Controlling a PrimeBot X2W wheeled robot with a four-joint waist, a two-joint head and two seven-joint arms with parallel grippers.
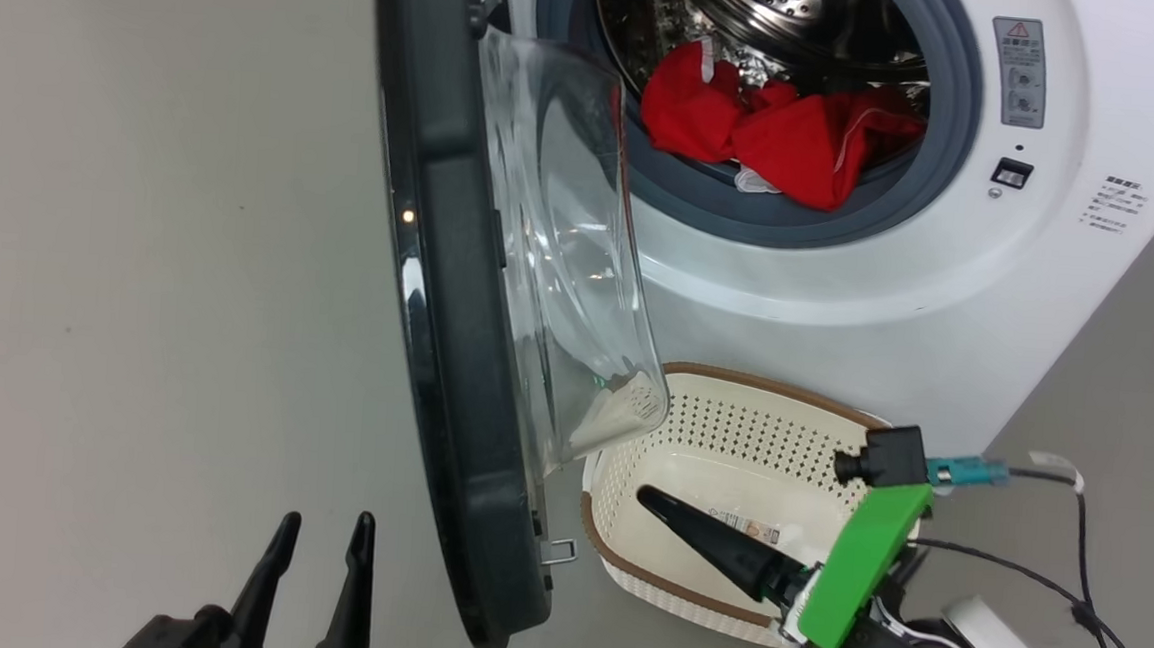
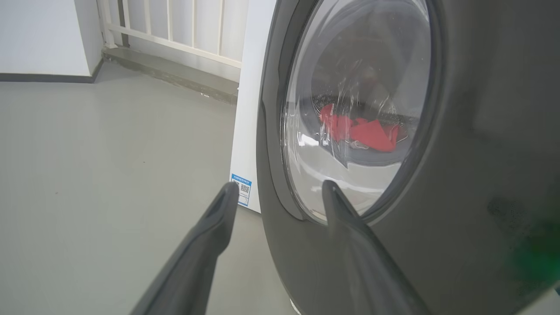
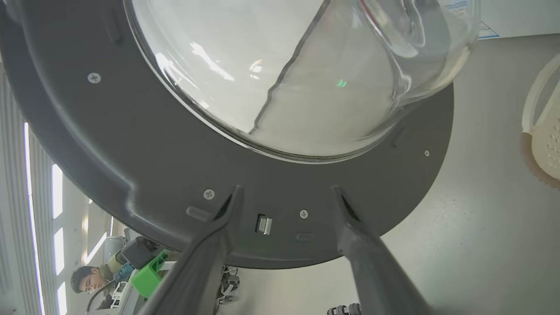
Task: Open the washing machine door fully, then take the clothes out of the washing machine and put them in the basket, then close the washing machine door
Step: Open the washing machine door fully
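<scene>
The washing machine door (image 1: 454, 377) stands open, edge-on to me, its glass bowl (image 1: 581, 264) bulging to the right. Red clothes (image 1: 779, 126) lie at the drum mouth of the white washing machine (image 1: 940, 286). The cream basket (image 1: 731, 424) sits on the floor below the opening, holding no clothes. My left gripper (image 1: 329, 517) is open, left of the door, facing its outer face (image 2: 459, 175). My right gripper (image 1: 666, 510) hangs over the basket. In the right wrist view its fingers are open (image 3: 286, 189), pointing at the door's inner rim and latch (image 3: 264, 225), holding nothing.
Bare grey floor (image 1: 138, 287) stretches left of the door. Black cables (image 1: 1072, 585) run from my right gripper's camera, above the floor. A person (image 3: 85, 280) sits far behind the door in the right wrist view. A white railing (image 2: 175, 26) lines the far wall.
</scene>
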